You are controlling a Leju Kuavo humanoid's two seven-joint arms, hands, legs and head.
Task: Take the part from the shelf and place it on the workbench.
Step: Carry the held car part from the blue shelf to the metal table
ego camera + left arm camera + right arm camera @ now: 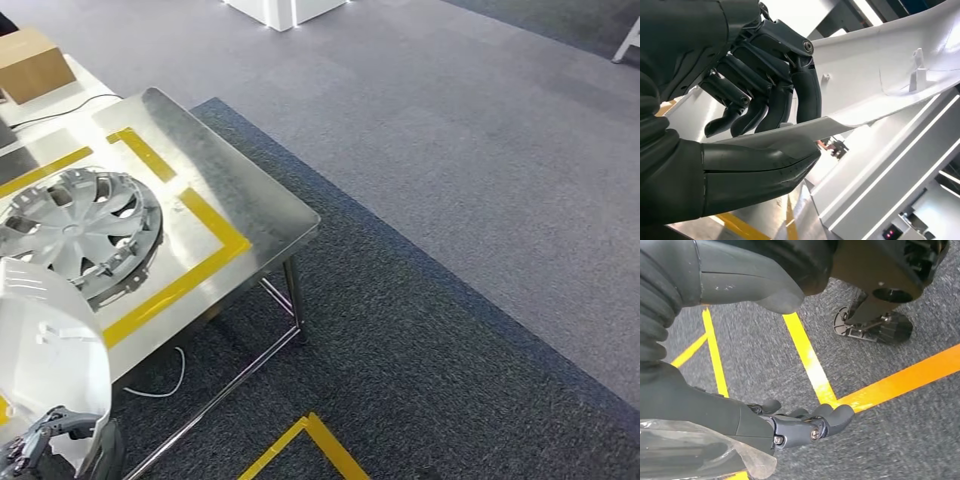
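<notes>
Left hand (764,120) pinching the white moulded part (45,340), right hand (806,422) hanging empty and uncurled, the carry is nearly done; next, lower it onto the steel workbench (249,200) beside the hubcap (83,225).

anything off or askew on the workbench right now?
Nothing damaged or spilled. The wheel cover lies flat inside the yellow tape outline on the workbench. The left hand holds the white part by its edge, not yet set down. A loose white cable trails on the carpet under the bench.
</notes>
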